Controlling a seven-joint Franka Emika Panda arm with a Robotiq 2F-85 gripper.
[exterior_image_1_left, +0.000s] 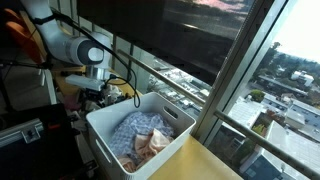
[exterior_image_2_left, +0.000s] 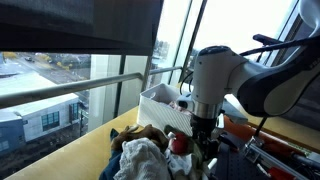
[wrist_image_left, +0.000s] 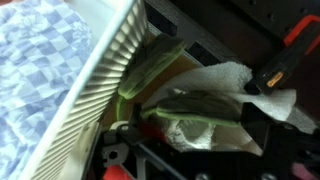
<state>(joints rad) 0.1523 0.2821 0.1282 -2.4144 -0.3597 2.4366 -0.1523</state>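
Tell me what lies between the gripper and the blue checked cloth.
The white ribbed wall of the basket lies between them. The wrist view shows the open gripper outside that wall and the blue checked cloth inside it.

An exterior view is mounted high and at medium range. It looks down across the table (exterior_image_1_left: 205, 160) onto the white basket (exterior_image_1_left: 150, 108), with the robot arm (exterior_image_1_left: 72, 45) at the upper left and the window wall (exterior_image_1_left: 215, 45) running behind.

An exterior view sits low, near table level. It faces the window wall (exterior_image_2_left: 90, 70) on its left. The robot arm (exterior_image_2_left: 220, 78) fills the near right, with the white basket (exterior_image_2_left: 160, 106) behind it.

Both exterior views share arm, basket and window wall.

The wrist view is very close. It looks along the ribbed wall of the white basket (wrist_image_left: 92, 88); checked cloth (wrist_image_left: 40, 50) fills its left side.
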